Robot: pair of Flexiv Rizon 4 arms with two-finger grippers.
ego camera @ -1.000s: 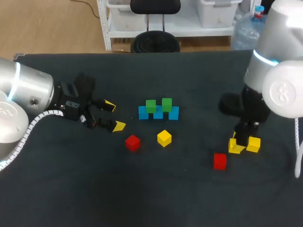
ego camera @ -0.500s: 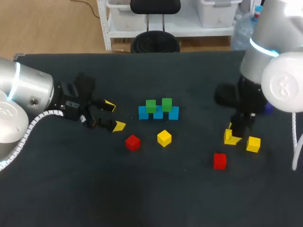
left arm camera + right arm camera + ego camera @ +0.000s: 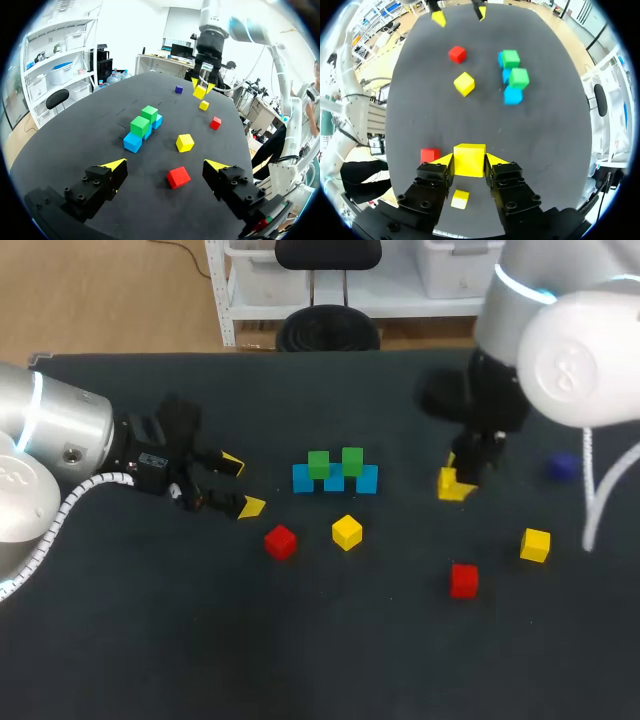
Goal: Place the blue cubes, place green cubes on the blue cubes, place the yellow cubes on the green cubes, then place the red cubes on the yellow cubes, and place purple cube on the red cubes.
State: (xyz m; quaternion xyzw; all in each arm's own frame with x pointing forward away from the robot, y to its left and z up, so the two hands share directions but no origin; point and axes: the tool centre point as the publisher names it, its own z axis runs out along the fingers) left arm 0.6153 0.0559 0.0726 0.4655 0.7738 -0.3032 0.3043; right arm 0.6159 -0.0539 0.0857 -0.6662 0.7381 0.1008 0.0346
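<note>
My right gripper (image 3: 456, 483) pinching small yellow cube (image 3: 469, 159), raised over dark bench (image 3: 300, 650), right of blue cube row (image 3: 366, 480); two green cubes (image 3: 351, 460) sit atop row; my left gripper (image 3: 242, 485) spread wide, left of row; loose yellow cube (image 3: 347, 532) and red cube (image 3: 281, 541) in front of row; second yellow cube (image 3: 535, 544), second red cube (image 3: 464, 580) and purple cube (image 3: 563, 467) lie farther right.

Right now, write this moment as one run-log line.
left gripper: open | right gripper: shut on yellow cube | green cubes on blue cubes
</note>
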